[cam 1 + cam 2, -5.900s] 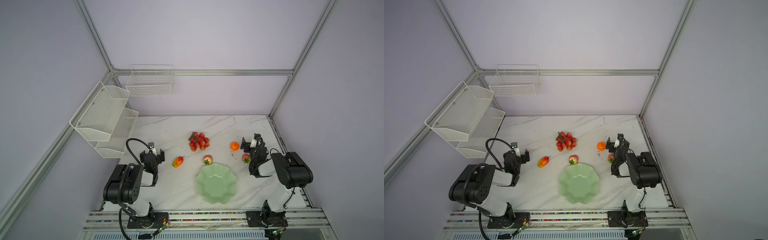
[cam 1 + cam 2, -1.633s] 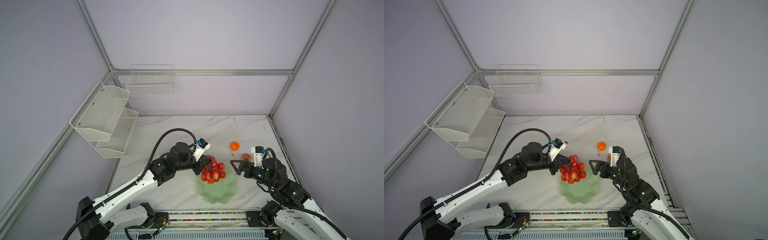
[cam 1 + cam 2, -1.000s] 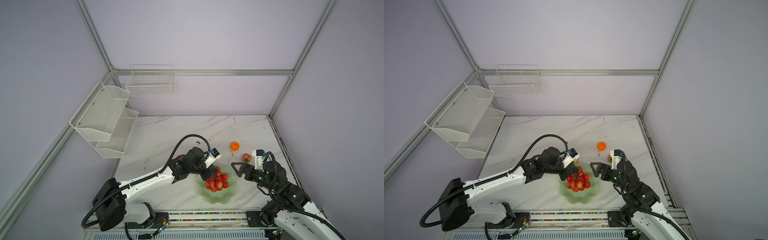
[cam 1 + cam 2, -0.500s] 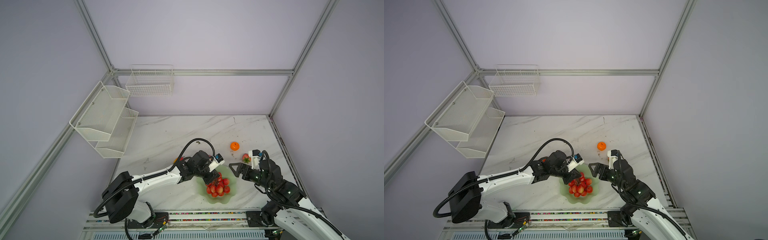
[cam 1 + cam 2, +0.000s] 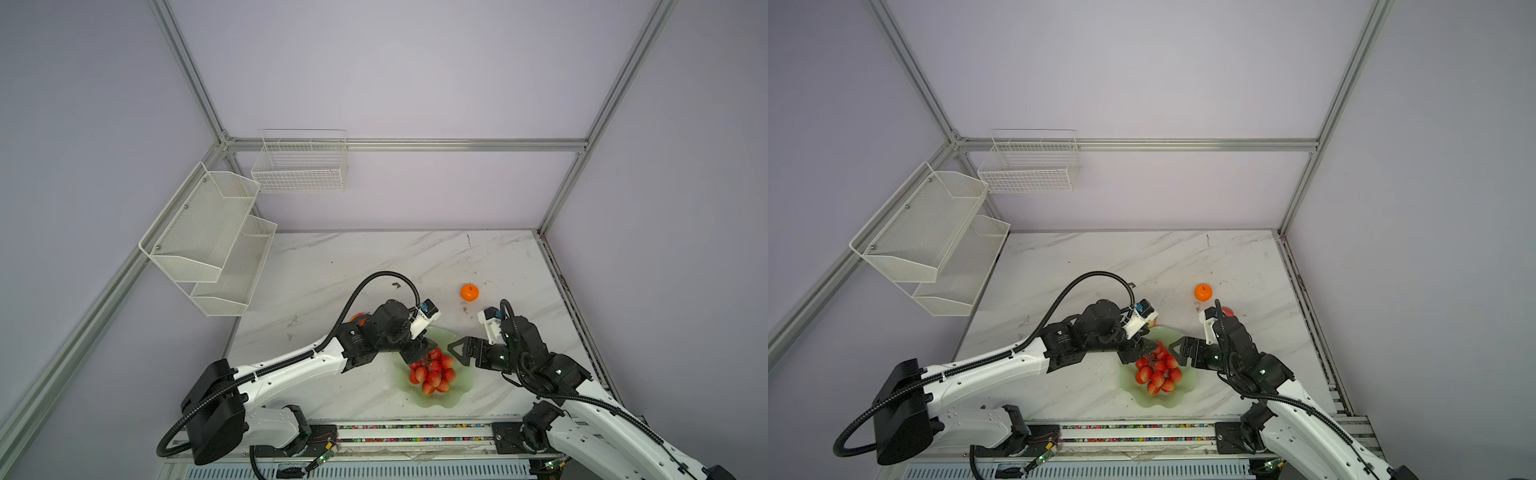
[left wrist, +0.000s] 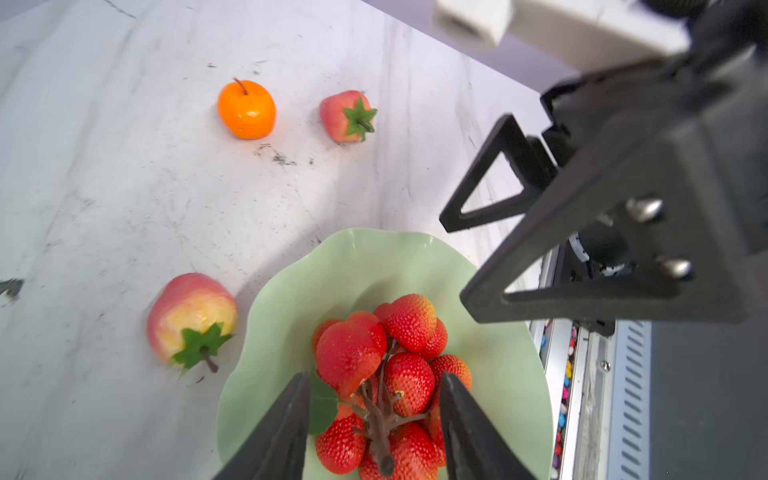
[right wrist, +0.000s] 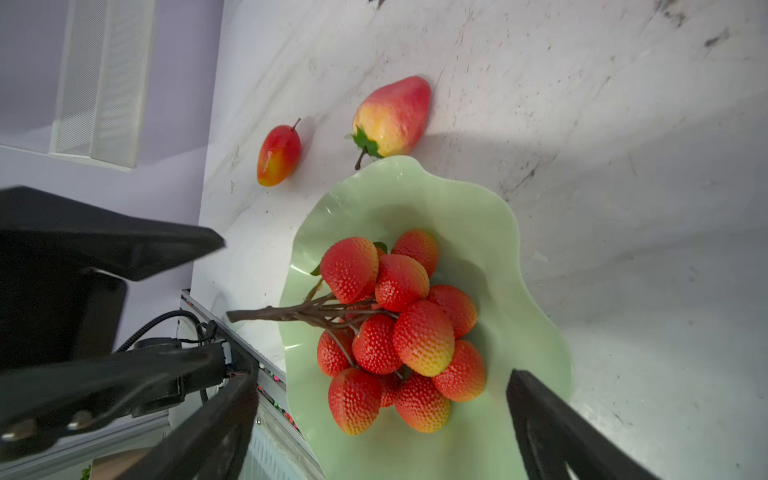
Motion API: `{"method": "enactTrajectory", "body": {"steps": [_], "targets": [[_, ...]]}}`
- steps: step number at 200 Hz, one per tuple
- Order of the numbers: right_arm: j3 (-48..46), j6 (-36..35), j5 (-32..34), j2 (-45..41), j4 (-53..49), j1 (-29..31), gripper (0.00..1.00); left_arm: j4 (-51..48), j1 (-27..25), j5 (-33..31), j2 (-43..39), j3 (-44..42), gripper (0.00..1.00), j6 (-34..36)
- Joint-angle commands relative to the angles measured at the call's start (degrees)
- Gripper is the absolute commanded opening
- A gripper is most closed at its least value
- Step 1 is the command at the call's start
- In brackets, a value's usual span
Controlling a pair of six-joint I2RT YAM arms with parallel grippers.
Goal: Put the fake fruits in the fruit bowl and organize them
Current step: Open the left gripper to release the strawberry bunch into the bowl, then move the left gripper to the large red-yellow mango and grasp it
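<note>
Two tools of mine meet over the fruit bowl (image 6: 374, 257). My left tool (image 6: 374, 376) stands with its jaws parted on either side of the brown stem of the red bunch (image 6: 409, 324). A gap shows between each finger and the stem, so it grips nothing. A green leaf of the bunch lies just beside one finger (image 6: 291, 415).

My right tool (image 5: 457, 354) hovers just beside the bowl's rim on my right side. Its jaws are spread wide and empty, pointing toward the bunch.

The bunch lies in the hollow of the pale green bowl, and its stem reaches out over the wavy rim toward my left arm. It is the only fruit in the bowl.

On the counter (image 5: 353, 266), a pale strawberry (image 6: 191, 316) with a green leaf lies just beside the rim on the far side of the bowl. The mango (image 7: 278, 156) lies near that strawberry, a little farther from the bowl. In a top view my left arm half hides it.

The orange (image 5: 469, 292) and a second strawberry (image 6: 347, 116) sit near each other, well apart from the bowl, beyond my right tool. White wire baskets (image 5: 208, 232) hang on the walls at the far left, away from everything I am working on.
</note>
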Motion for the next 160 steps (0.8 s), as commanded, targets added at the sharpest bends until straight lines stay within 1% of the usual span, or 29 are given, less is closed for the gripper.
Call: {"method": "enactTrajectory", "body": {"steps": [1,6,15,21,32,35,54,72,94,117,151,160], "targets": [[3.0,-3.1,-2.5,1.4,-1.1,0.3,0.97,0.6,2.1,-8.6,-1.9,4.6,0.60,-2.7],[3.1,-3.4,-2.9,1.9,-0.8,0.3,0.97,0.2,3.1,-9.5,-1.4,5.4,0.61,-3.9],[3.5,-3.7,-3.2,2.7,-0.1,0.3,0.97,-2.4,5.2,-9.3,0.7,8.3,0.61,-6.2],[3.9,-4.0,-3.3,3.5,0.3,0.3,0.97,-5.2,6.7,-8.8,2.6,10.8,0.61,-9.3],[4.8,-4.2,-3.8,4.8,1.0,0.3,0.97,-10.8,9.1,-5.9,8.0,16.3,0.60,-11.6],[5.1,-4.3,-4.0,5.1,1.2,0.3,0.97,-12.9,9.7,-5.2,10.7,18.2,0.60,-11.9],[7.7,-5.3,-3.6,7.1,0.6,0.3,0.97,-23.6,11.4,0.8,19.6,29.0,0.60,-12.9],[9.8,-6.7,-2.8,7.9,-0.8,0.3,0.97,-28.8,11.5,3.2,24.5,35.4,0.61,-13.2],[10.1,-6.9,-2.2,7.7,-1.0,0.3,0.97,-30.7,11.6,5.1,28.1,38.2,0.63,-12.3],[8.4,-5.2,-2.2,6.7,0.8,0.3,0.97,-33.7,11.7,5.1,31.2,40.3,0.63,-13.0],[6.0,-2.3,-2.7,4.9,4.8,0.3,0.97,-33.8,11.6,3.0,33.6,40.3,0.66,-13.1],[5.8,-2.2,-2.8,5.1,5.1,0.3,0.97,-33.8,11.6,2.9,34.5,40.6,0.69,-12.9]]}}
